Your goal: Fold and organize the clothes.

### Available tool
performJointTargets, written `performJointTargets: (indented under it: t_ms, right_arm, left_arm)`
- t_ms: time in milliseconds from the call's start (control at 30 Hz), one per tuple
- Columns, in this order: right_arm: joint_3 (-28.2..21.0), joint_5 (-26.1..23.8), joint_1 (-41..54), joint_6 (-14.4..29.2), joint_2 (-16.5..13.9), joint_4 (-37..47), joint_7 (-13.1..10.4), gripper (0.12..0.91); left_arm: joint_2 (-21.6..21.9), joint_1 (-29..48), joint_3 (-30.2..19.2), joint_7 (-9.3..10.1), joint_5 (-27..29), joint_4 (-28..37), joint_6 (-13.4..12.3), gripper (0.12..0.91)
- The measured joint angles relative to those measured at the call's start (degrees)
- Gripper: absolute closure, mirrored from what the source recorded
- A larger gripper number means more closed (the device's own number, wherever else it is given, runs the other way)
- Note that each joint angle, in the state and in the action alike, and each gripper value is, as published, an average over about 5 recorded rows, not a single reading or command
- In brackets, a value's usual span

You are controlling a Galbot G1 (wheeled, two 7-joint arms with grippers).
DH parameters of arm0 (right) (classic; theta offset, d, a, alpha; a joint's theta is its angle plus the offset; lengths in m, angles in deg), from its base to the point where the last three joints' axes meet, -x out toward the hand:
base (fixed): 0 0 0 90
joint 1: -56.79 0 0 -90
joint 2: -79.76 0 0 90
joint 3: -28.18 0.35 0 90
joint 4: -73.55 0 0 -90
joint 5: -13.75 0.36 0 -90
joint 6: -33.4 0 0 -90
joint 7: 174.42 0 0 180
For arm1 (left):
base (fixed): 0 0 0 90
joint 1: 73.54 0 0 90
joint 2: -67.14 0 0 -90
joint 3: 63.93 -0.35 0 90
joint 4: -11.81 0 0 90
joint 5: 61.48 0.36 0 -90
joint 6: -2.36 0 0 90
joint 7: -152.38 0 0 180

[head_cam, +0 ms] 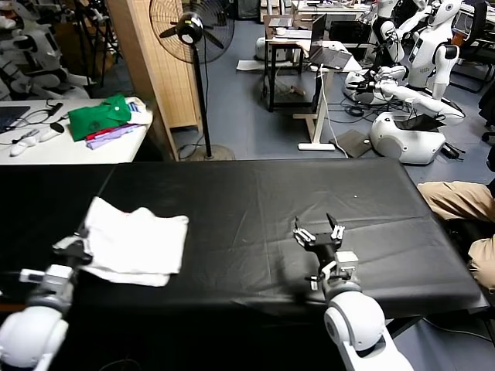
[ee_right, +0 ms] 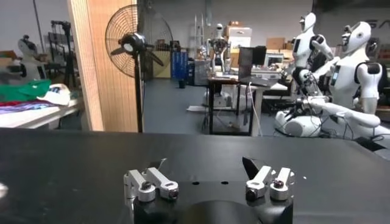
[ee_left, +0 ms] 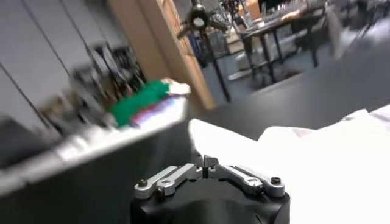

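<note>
One white T-shirt (head_cam: 133, 243) | left pincer (head_cam: 77, 246) clenched on T-shirt edge | right pincer (head_cam: 318, 233) released

One white T-shirt (head_cam: 133, 243) (folded) — two tools (head_cam: 318, 234) (head_cam: 76, 249).

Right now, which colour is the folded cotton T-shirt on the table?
White folded cotton T-shirt, seen best in the head view.

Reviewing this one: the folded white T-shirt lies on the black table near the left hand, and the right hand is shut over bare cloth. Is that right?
Not quite. The right hand is open, its fingers spread apart over the bare black table, as the right wrist view shows. The rest holds: the folded white T-shirt lies on the table by the left hand.
</note>
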Motion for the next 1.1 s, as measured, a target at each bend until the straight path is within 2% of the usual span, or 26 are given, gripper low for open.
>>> performJointTargets:
  t_ms: [133,300,400,500,567,667,733,800,867,967,1033,1100]
  right_arm:
    - [-0.47,-0.07,0.39,-0.08,0.35,0.34,0.09,0.227]
    - [-0.29,-0.27,-0.22,-0.05,0.29,0.28,0.31,0.227]
    - [0.2,-0.33,-0.95,0.0,-0.18,-0.18,0.58,0.227]
    - [0.74,-0.33,-1.75,0.13,-0.61,-0.41,0.97,0.227]
    - [0.86,-0.31,-2.17,0.23,-0.74,-0.42,1.35,0.227]
    - [0.47,0.18,-2.63,0.41,-0.83,-0.53,2.62,0.227]
    - [0.02,1.22,-2.95,0.49,-1.03,-0.84,4.01,0.227]
    - [-0.38,2.75,-3.32,0.38,-1.38,-1.32,5.42,0.227]
    - [-0.61,4.74,-3.73,-0.11,-1.82,-1.88,6.18,0.227]
    - [-0.67,9.03,-4.24,-1.51,-2.43,-2.84,5.98,0.227]
    - [-0.83,12.25,-4.33,-2.83,-2.63,-3.23,5.19,0.227]
    - [-1.31,15.07,-4.08,-4.43,-2.53,-3.2,4.06,0.227]
  left_arm:
    - [3.66,-2.26,3.62,0.34,2.11,-2.43,0.16,0.9]
    - [3.23,-2.82,2.86,0.89,-0.8,-7.71,3.04,0.9]
    - [0.83,-2.21,-1.44,1.58,-5.45,-11.45,5.18,0.9]
    - [-2.36,-1.22,-8.11,3.1,-11.97,-14.34,6.34,0.9]
    - [-4.69,-0.42,-13.26,3.99,-15.25,-15.27,6.07,0.9]
    - [-8.51,0.93,-20.97,4.0,-15.54,-15.28,4.15,0.894]
    - [-11.22,1.88,-25.54,2.73,-13.35,-14.44,2.12,0.867]
    - [-13.61,2.67,-29.27,0.98,-10.34,-13.02,-0.13,0.79]
    - [-15.32,3.08,-31.97,-0.88,-7.17,-11.52,-2.35,0.674]
    - [-16.31,2.92,-33.92,-4.54,-3.88,-10.26,-6.51,0.506]
    - [-16.25,2.66,-34.31,-7.21,-3.01,-10.09,-9.59,0.406]
    - [-16.0,2.59,-34.33,-8.98,-2.85,-10.15,-11.96,0.308]
